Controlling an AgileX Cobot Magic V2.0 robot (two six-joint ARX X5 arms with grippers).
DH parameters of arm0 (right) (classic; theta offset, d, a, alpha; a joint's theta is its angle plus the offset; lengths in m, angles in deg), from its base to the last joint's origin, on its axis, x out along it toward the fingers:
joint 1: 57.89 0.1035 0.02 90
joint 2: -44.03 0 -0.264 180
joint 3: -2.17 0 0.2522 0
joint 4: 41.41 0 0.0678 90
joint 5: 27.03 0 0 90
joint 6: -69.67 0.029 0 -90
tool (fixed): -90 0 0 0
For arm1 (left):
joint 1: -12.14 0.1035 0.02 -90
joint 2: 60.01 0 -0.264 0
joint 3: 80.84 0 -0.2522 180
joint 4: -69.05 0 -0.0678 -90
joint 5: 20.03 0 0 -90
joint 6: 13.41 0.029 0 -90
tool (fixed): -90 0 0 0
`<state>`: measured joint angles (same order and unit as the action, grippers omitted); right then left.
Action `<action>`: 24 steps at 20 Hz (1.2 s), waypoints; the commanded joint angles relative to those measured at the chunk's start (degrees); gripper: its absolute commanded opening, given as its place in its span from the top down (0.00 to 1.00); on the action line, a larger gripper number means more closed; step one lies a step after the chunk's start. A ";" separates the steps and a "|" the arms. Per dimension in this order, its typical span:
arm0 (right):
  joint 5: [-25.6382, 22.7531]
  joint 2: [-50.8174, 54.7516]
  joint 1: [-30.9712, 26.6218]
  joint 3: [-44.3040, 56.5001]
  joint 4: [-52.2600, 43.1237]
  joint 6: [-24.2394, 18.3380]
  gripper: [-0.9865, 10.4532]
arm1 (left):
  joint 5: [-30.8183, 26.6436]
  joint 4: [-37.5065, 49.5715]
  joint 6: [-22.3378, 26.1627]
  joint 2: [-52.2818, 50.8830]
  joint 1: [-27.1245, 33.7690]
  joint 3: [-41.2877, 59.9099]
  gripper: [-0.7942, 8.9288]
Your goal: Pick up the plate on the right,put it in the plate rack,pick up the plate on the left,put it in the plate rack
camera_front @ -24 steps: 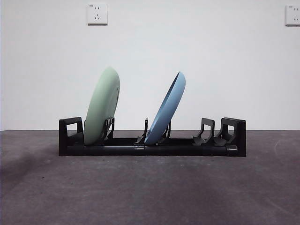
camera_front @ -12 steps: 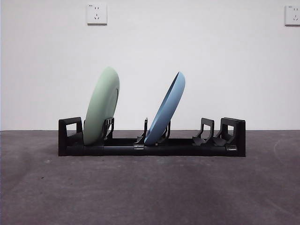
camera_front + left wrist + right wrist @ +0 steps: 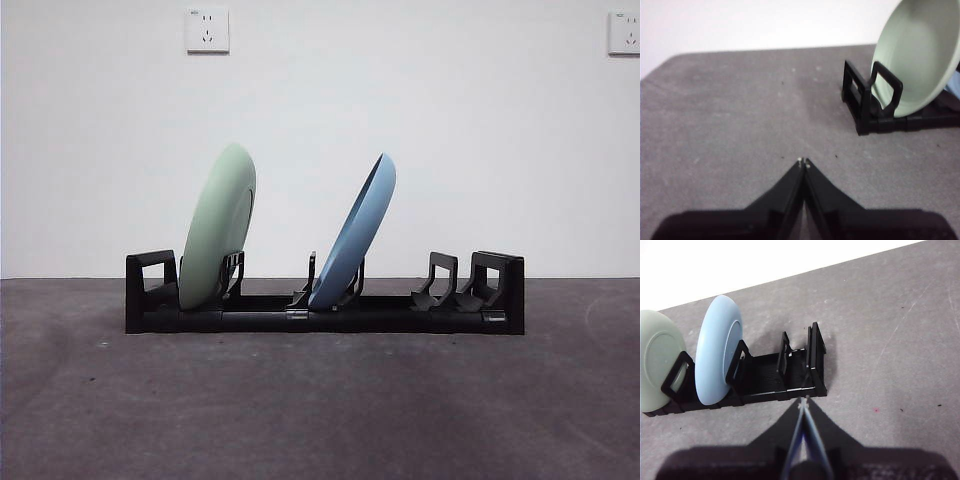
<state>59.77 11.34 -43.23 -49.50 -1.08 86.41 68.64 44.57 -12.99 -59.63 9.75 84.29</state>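
The black plate rack (image 3: 325,312) stretches across the middle of the grey table. A pale green plate (image 3: 217,225) leans in its left slots and a blue plate (image 3: 353,232) leans in its middle slots; both tilt to the right. In the left wrist view my left gripper (image 3: 803,161) is shut and empty over bare table, apart from the rack's end (image 3: 860,102) and the green plate (image 3: 917,52). My right gripper (image 3: 803,401) is shut and empty, close to the rack's other end (image 3: 815,365), with the blue plate (image 3: 717,347) and green plate (image 3: 657,360) beyond.
A white wall with two sockets (image 3: 207,29) rises behind the table. The rack's right-hand prongs (image 3: 440,280) hold nothing. Grey tabletop (image 3: 320,410) spreads in front of the rack. Neither arm shows in the front view.
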 commanded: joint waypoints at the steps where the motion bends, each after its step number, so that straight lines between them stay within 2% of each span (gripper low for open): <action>1: -0.20 0.07 0.04 0.44 -0.35 0.33 0.91 | 0.17 0.24 -2.03 -0.26 0.17 0.92 0.92; 18: -0.26 0.07 0.04 0.44 -0.37 -0.28 0.91 | 0.13 0.39 -2.34 -0.04 0.17 0.92 0.92; 21: -7.78 4.42 -0.04 1.16 -0.57 -10.88 0.91 | 0.11 0.39 -2.34 -0.04 0.17 0.92 0.92; 23: -5.86 9.42 -1.29 4.44 -3.52 -15.41 0.91 | 0.11 0.39 -2.34 -0.04 0.17 0.92 0.92; 24: -4.87 12.26 -2.82 7.23 -5.86 -15.26 0.91 | 0.11 0.39 -2.34 -0.04 0.17 0.92 0.92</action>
<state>54.77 23.45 -45.88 -43.79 -7.14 73.68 68.69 44.64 -14.98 -59.65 9.75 84.38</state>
